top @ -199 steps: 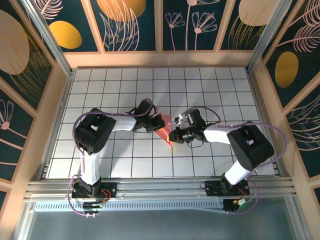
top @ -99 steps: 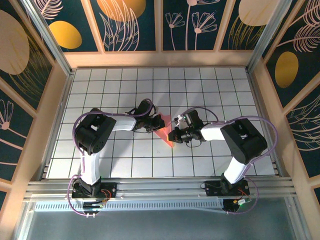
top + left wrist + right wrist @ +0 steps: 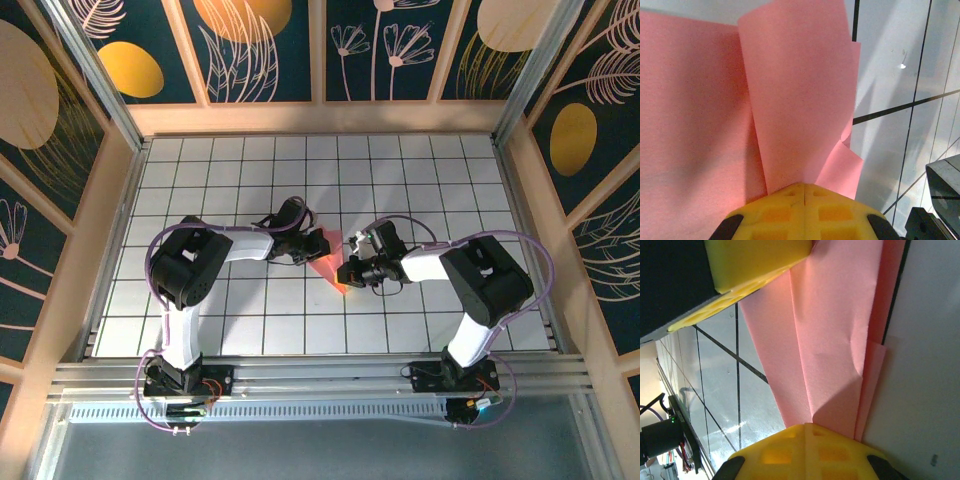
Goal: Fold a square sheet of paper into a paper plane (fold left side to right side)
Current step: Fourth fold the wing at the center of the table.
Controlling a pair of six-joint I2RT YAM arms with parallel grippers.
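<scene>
1. The tiled table (image 3: pixel 200 180) spreads wide and white, with both arms reaching in toward its middle.
2. The pink sheet (image 3: pixel 334 270) lies there between them, already narrowed into long overlapping flaps, one of them curling up off the tiles (half a dart, I'd say).
3. The left gripper (image 3: pixel 804 186) is pinched tight on one end of the sheet, and the paper fans out from its closed pads.
4. The right gripper (image 3: pixel 807 426) is clamped just the same on the opposite end, near its partner.
5. I'd judge a lengthwise fold is in hand. Next, the raised flap needs laying flat and its crease pressing, gently enough not to tear.
</scene>
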